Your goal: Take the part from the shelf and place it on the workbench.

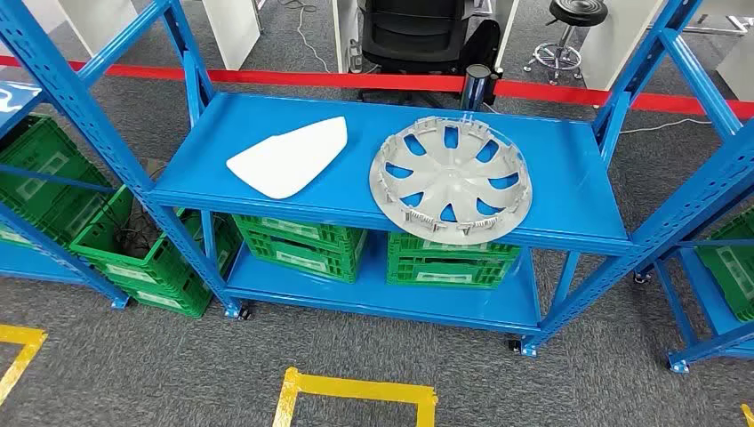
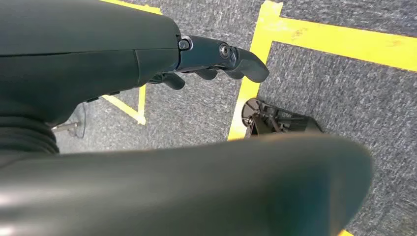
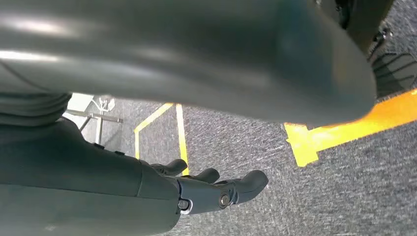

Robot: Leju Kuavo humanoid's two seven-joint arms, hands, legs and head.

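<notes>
A grey wheel cover [image 1: 451, 178] lies flat on the right half of the blue shelf's [image 1: 569, 191] top board, its near edge overhanging the front lip. A flat white panel [image 1: 289, 157] lies on the left half of the same board. My left hand [image 2: 216, 61] hangs over the grey carpet with its dark fingers loosely apart and nothing in them. My right hand [image 3: 216, 189] hangs the same way over the carpet, fingers apart, holding nothing.
Green crates [image 1: 449, 262] fill the shelf's lower board, and more green crates [image 1: 44, 169] stand at the left. Blue racks flank both sides. Yellow floor tape [image 1: 356, 391] marks a square in front of the shelf. A black office chair [image 1: 418, 36] and red tape lie behind.
</notes>
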